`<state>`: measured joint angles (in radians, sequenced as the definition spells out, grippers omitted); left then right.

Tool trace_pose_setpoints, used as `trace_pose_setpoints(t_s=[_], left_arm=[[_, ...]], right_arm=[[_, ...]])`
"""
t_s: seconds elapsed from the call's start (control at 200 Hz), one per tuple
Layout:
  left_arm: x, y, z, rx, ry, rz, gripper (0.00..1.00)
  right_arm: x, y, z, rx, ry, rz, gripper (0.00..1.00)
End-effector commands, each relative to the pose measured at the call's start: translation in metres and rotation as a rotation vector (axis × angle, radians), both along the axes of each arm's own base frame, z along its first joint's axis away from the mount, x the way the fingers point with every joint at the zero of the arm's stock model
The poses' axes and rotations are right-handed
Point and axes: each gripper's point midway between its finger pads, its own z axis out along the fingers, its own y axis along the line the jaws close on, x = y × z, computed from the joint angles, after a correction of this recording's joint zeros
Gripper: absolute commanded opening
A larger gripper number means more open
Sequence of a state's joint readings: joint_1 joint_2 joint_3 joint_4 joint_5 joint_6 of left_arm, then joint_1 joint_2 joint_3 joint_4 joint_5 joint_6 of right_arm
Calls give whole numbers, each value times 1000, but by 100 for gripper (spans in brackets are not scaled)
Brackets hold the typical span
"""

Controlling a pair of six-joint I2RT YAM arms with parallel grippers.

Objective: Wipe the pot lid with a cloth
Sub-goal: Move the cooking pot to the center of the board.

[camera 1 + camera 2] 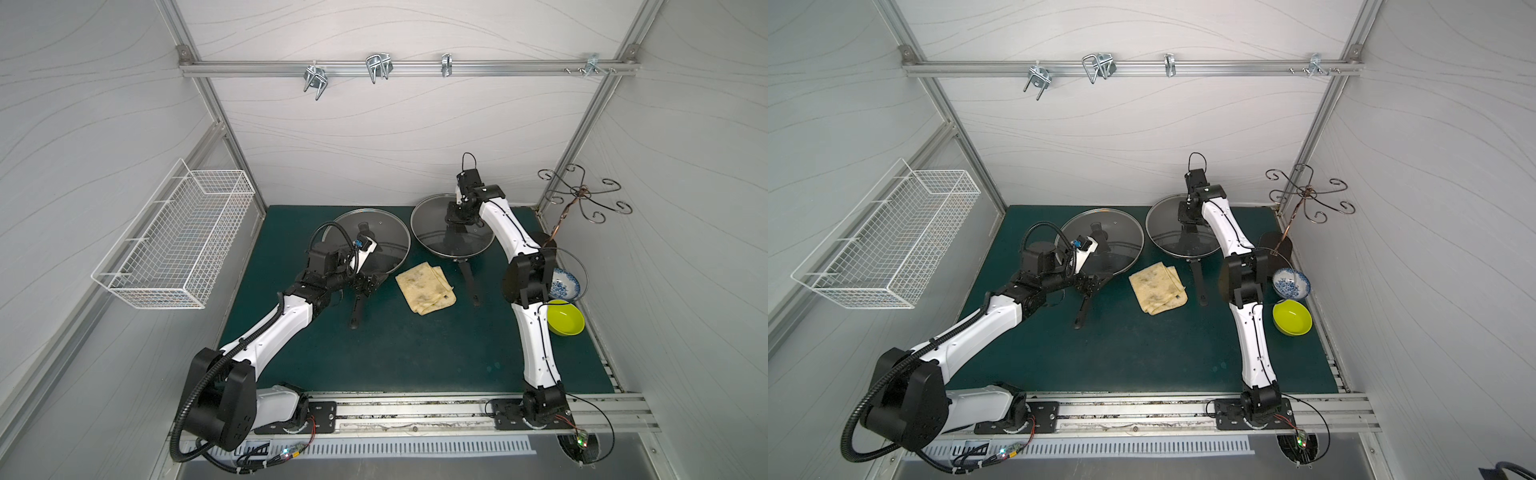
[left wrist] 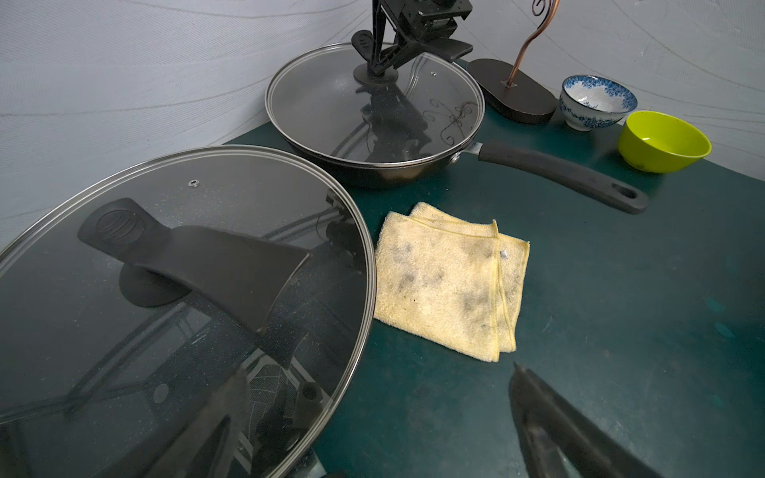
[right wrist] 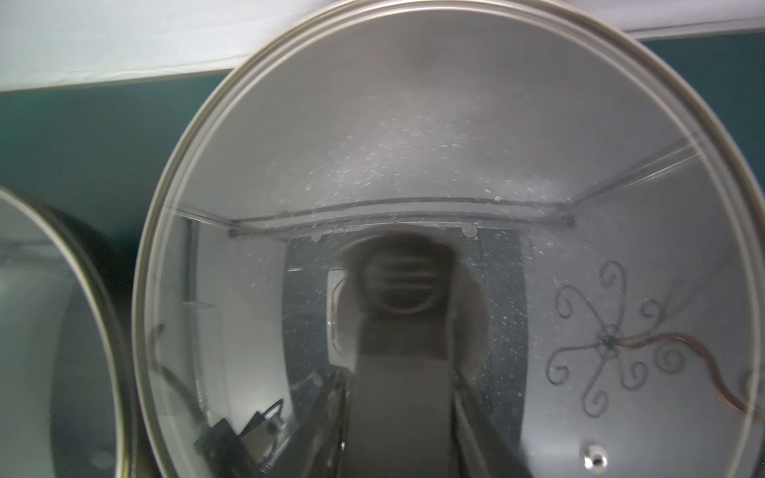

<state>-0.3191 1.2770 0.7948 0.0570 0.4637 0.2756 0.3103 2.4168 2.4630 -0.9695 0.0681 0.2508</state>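
**Status.** Wiping has not begun, by my reckoning. The cloth [image 1: 426, 291] lies folded flat on the green mat [image 1: 395, 353], in the gap between the two pans and nearer than both lids. Neither gripper touches it.

**Item 1, right gripper [image 3: 399, 374].** Its fingers [image 3: 337, 414] are drawn in along both sides of the lid handle [image 3: 401, 397]. No gap shows, so I take it for a grip, though the wrist view is blurred.

**Item 2, right lid [image 1: 432, 224].** Glass with a steel rim, far right of centre, over the right pan [image 2: 372, 174]. Pale specks dot the glass. I cannot tell whether it sits square on the pan or is tipped up.

**Item 3, left gripper [image 1: 366, 284].** Its fingers [image 2: 550, 418] are spread wide and hold nothing. It hangs at the near edge of the left pan, just left of the cloth.

**Item 4, left lid [image 2: 124, 339].** Glass, seated on its pan, with nothing touching it.

**Item 5, surroundings.**
- A blue-patterned bowl [image 1: 563, 282] and a green bowl [image 1: 566, 318] stand at the right edge.
- A curled hook stand [image 1: 582, 195] is in the far right corner.
- A wire basket [image 1: 174, 245] hangs on the left wall.

**Remaining, as I judge it.**
- Steady the right lid.
- Pick up the cloth, most likely with the free left gripper.
- Rub it over the glass.
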Motion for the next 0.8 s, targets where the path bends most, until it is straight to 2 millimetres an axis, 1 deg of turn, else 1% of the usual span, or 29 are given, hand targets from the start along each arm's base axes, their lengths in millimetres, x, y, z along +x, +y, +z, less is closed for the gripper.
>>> trace_pose_setpoints(t_s=[0.0,0.065,0.145,0.3,0.48,0.59,0.695,0.76,0.795], left_arm=[[6,-4,24,5,-89,-23,100],[7,-4,23,9,-89,-23,100],[8,-4,23,12,-90,-21,100],[9,-4,22,16,-90,-19,100],[9,-1,19,27,-93,-10,100],[9,-1,18,31,-94,-11,100],[10,-1,18,33,-94,-13,100],[10,-2,18,32,-95,-14,100],[10,-1,18,33,-96,-13,100]], right_arm=[[-11,-9,-8,-29,56,35,30],[-14,-11,-6,-22,63,57,23],[-20,-13,-6,-11,83,94,20],[-41,-17,-10,-42,139,173,20],[-66,-25,-12,-56,184,187,20],[-76,-31,-12,-61,196,185,20],[-73,-32,-10,-53,182,181,24],[-68,-31,-9,-59,171,186,34],[-64,-30,-8,-60,161,187,36]])
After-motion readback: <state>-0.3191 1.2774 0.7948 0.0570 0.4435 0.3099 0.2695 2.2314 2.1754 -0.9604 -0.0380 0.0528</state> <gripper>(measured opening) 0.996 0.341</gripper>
